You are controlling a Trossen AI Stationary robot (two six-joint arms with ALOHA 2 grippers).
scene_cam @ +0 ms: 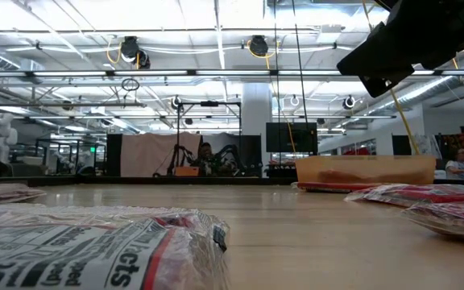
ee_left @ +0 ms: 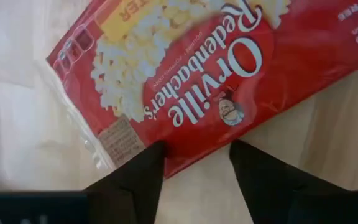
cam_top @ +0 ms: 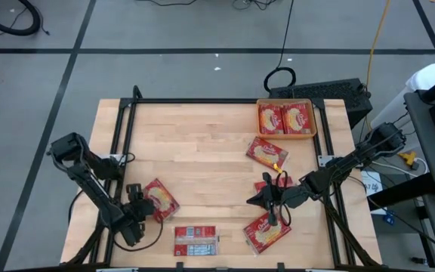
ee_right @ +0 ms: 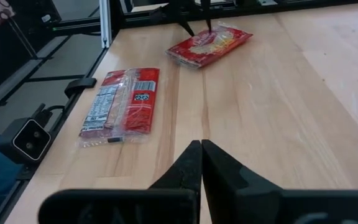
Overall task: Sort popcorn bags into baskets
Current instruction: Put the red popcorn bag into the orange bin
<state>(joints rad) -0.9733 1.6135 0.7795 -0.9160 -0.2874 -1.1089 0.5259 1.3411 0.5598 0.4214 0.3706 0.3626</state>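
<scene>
popcorn bag (ee_left: 222, 68) | red, flat | yellow popcorn pic up | wht lettering

Two red popcorn bags lie side by side, picture face up, in the shallow orange basket (cam_top: 286, 134) at the table's far right. A third bag (cam_top: 266, 153) lies tilted just near of the basket, and a fourth (cam_top: 267, 233) lies askew at the near edge, both picture side up. Near the left, one bag (cam_top: 161, 199) lies tilted showing its cream-yellow picture, while another (cam_top: 195, 240) lies flat at the near edge with its white-grey label up.
</scene>
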